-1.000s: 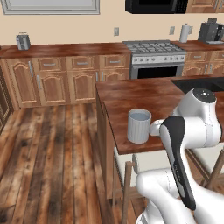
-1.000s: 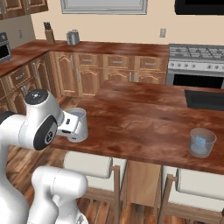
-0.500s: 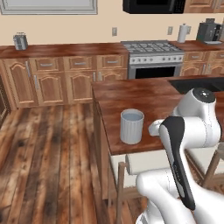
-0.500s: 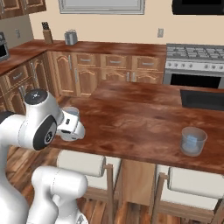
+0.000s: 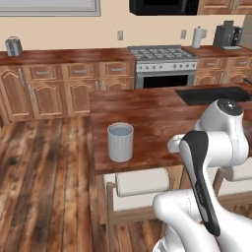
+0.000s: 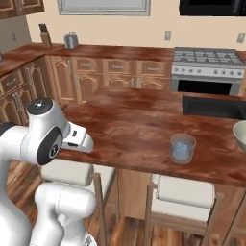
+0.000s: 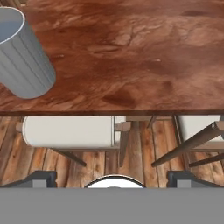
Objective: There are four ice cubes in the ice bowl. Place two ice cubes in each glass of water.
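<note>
— Glasses? Tall ribbed grey-white tumbler [image 5: 120, 141] near the left front corner of the reddish wooden bench [image 6: 139, 129]; short clear blue-tinted tumbler [image 6: 182, 148] by the front edge, toward the right.

— Bowl? Pale rim of wide round bowl [image 6: 240, 133] at the right end.

— Pincer [image 7: 113, 180]? Tips wide apart, clamping nothing, off the front edge.

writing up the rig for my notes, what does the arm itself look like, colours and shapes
The arm is built of glossy white rounded shells, bulging at the joints. A long black panel runs down one link in the left base view, and a black round cap with a small grey disc marks a joint in the right base view. The gripper's dark finger tips are small and blocky. No cables can be seen, only faint lettering on the long black panel.
</note>
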Motion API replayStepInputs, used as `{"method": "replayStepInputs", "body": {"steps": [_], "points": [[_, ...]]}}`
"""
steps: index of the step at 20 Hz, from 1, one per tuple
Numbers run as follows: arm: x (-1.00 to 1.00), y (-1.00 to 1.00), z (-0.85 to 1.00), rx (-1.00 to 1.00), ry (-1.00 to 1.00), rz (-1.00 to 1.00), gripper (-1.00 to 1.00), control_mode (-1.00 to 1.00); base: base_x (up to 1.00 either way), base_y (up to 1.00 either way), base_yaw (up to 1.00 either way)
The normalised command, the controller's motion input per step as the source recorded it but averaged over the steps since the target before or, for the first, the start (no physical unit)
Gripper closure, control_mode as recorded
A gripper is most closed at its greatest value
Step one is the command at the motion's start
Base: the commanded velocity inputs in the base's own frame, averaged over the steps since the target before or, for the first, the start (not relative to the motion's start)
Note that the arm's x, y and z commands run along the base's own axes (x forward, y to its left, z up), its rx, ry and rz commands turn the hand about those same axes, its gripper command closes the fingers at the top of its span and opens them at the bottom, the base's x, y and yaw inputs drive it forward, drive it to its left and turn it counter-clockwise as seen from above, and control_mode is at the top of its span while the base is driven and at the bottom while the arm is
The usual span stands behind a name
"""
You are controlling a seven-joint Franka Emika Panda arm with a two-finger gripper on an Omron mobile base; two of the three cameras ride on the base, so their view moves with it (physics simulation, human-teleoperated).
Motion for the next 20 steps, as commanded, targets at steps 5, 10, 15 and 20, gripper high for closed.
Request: {"method": "replayStepInputs", "body": {"steps": [5,10,15,20], "points": [[0.0,0.0,0.0,0.0,0.0,0.0,-1.0,1.0,-0.04,-0.45,0.0],[0.0,0.0,0.0,0.0,0.0,0.0,-1.0,1.0,0.0,-0.5,0.0],[0.0,0.0,0.0,0.0,0.0,0.0,-1.0,1.0,0.0,-0.48,0.0],[0.0,0.0,0.0,0.0,0.0,0.0,-1.0,1.0,0.15,-0.52,0.0]]}}
